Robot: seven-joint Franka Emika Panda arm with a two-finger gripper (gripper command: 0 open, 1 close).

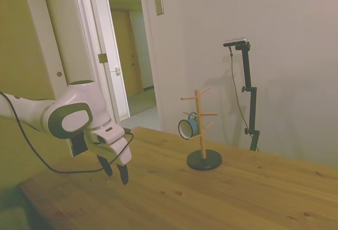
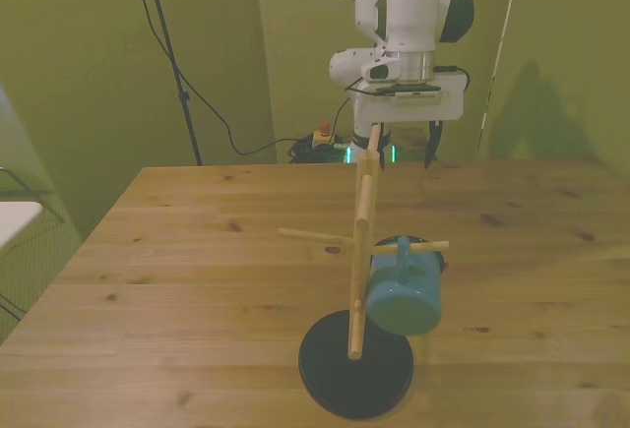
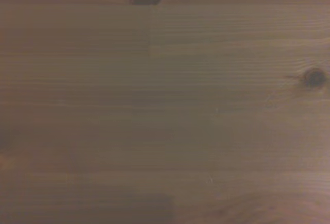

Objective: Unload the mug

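In the side view we see the gripper [image 1: 115, 169] hanging low over the wooden table [image 1: 174, 198], its 2 dark fingers pointing down with a clear gap between them and nothing held; the tips sit a hand's width above the boards, not touching them. The white arm [image 1: 68, 116] reaches in above the table's near corner in that view, with a black cable looping below it.

The mug [image 1: 188, 127] hangs by its handle on a peg of the wooden peg rack [image 1: 201, 121], lying tilted on its side so that its white inside and dark rim face the arm; the rack stands upright on a round dark base [image 1: 204, 160], well apart from the gripper.

In the front view the mug [image 2: 404, 295] shows its blue-green outside, hung on the peg toward the front view's right of the rack's post [image 2: 360, 251]; the gripper [image 2: 404, 148] is far behind it, partly hidden by the post's top.

The wrist view shows only bare wood grain with 2 dark knots [image 3: 313, 78], somewhat blurred.
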